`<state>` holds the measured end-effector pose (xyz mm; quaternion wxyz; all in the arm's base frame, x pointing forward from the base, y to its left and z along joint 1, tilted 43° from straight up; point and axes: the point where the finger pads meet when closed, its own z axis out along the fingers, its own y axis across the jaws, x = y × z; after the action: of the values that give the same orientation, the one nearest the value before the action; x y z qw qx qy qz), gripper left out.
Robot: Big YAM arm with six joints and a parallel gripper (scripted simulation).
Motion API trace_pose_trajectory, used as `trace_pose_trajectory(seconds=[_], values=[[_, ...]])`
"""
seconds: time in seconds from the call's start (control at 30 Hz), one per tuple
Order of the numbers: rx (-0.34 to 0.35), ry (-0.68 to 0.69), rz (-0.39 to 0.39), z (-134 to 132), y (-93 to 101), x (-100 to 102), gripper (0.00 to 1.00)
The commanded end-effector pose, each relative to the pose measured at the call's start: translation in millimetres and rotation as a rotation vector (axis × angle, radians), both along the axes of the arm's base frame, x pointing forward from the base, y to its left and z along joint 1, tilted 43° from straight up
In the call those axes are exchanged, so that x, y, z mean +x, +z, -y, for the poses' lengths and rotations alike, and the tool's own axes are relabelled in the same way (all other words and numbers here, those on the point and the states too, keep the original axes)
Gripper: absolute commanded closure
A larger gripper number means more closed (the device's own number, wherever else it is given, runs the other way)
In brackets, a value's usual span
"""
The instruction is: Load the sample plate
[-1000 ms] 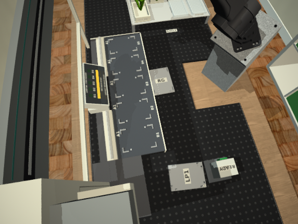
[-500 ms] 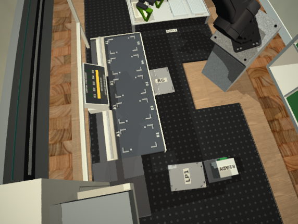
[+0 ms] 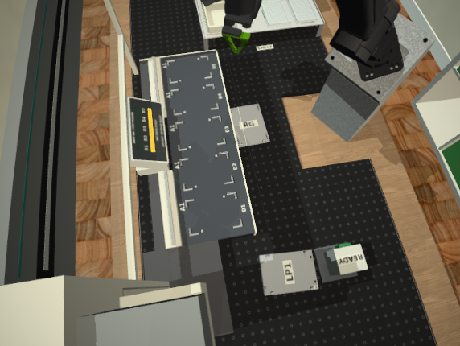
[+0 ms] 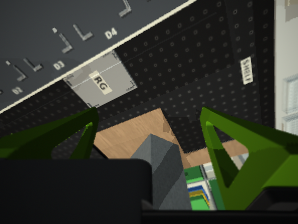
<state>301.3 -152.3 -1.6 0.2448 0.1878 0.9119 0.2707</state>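
Note:
My gripper (image 3: 237, 45) (image 4: 149, 112) is open and empty. It hangs over the black mat just in front of the SHELF (image 3: 265, 27), beyond the D5 end of the deck (image 3: 209, 133). Position D2 (image 3: 206, 169) is empty, as are the other deck positions. Lid park LP1 (image 3: 289, 273) is empty near the front. The READY key (image 3: 351, 259) stands to its right. White lidded plates (image 3: 289, 10) and a cream tray (image 3: 213, 16) sit on the shelf; no plate label is readable. In the wrist view the shelf's edge (image 4: 286, 60) is at the far right.
The regrip nest RG (image 3: 250, 128) (image 4: 100, 82) lies beside D3, empty. The arm's grey base block (image 3: 354, 92) stands at the right. A display panel (image 3: 146, 133) stands left of the deck, and a large cream housing (image 3: 80, 310) fills the front left.

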Motion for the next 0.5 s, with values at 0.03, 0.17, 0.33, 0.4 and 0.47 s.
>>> trace_pose_trajectory(seconds=[0.03,0.17,0.33,0.4,0.47], values=[[-0.082,0.076,0.063,-13,10.2,-1,0.0],[-0.125,0.135,0.094,-32,16.1,-6,0.0],[-0.18,0.208,0.134,-55,23.6,-12,0.0],[-0.201,0.237,0.15,-64,26.6,-15,0.0],[-0.201,0.237,0.15,-64,26.6,-15,0.0]])
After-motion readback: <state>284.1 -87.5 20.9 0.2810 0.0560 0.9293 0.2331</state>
